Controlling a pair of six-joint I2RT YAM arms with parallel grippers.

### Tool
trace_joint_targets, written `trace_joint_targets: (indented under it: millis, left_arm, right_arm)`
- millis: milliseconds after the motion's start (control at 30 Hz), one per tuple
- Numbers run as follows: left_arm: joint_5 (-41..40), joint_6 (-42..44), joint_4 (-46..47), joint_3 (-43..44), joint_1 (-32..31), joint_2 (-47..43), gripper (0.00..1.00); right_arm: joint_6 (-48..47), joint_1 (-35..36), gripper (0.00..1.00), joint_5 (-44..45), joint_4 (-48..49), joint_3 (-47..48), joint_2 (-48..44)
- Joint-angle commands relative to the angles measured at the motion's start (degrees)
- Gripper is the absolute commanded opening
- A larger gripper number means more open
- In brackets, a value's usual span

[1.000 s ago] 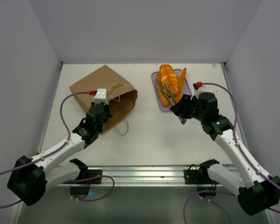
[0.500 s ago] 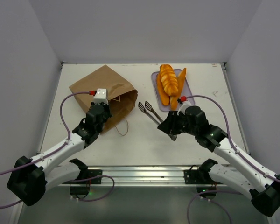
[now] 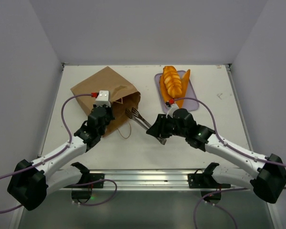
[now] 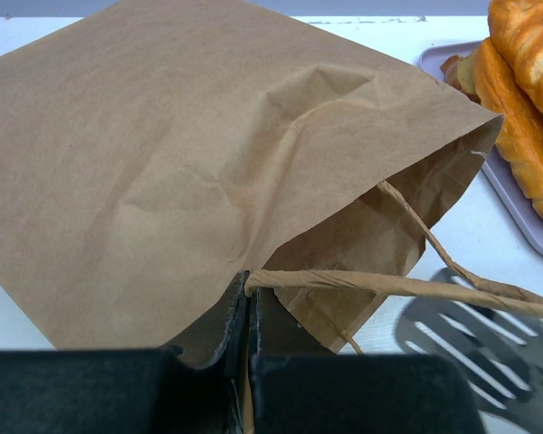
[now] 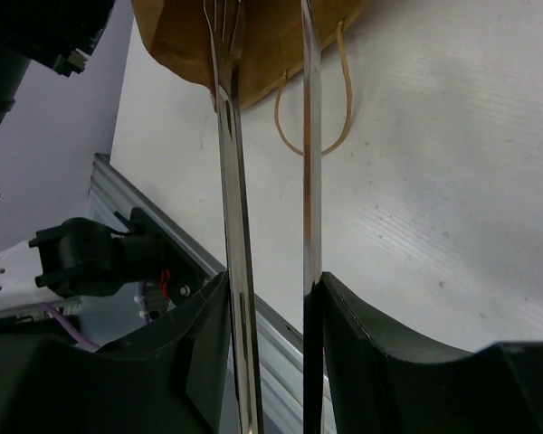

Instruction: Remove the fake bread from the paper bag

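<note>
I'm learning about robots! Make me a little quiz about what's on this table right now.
1. True or false: the bread lies on the lavender tray.
2. What do the right fingers hold? A: a spoon. B: the tongs. C: a knife.
3. What are the left fingers pinching?

Key: 1 true. 2 B. 3 the paper bag.

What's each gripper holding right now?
Left gripper: closed on the paper bag, at its mouth.
Right gripper: closed on the tongs.
</note>
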Motion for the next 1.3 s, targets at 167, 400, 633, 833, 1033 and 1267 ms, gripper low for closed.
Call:
trace_joint_targets:
  millis: [167, 400, 633, 833, 1033, 1267]
  left_arm:
    - [-1.6, 0.8, 1.7, 0.6, -0.4, -0.3, 0.0]
    - [-2.8, 0.4, 1.5, 1.9, -1.8, 1.2, 0.0]
    - [-4.2, -0.4, 1.9, 3.0, -3.7, 2.7, 0.0]
    - [-4.2, -0.9, 1.9, 3.6, -4.6, 2.7, 0.0]
    - [-5.2, -0.7, 0.3, 4.3, -5.7, 1.8, 0.0]
    - [-5.4, -1.0, -1.5, 4.5, -6.5, 0.0, 0.0]
  right_arm:
    - [5.3, 0.3, 0.44, -0.3, 17.5, 1.6, 10.1]
    - [9.7, 0.2, 0.44, 1.8, 23.8, 2.8, 17.4]
    - [16.5, 0.2, 0.43, 3.2, 32.5, 3.1, 23.5]
    - [21.6, 0.2, 0.43, 3.3, 37.7, 4.0, 28.3]
    - [24.6, 0.1, 0.44, 1.9, 42.0, 6.7, 34.5]
    - [26.0, 0.1, 0.45, 2.8, 44.1, 8.6, 39.1]
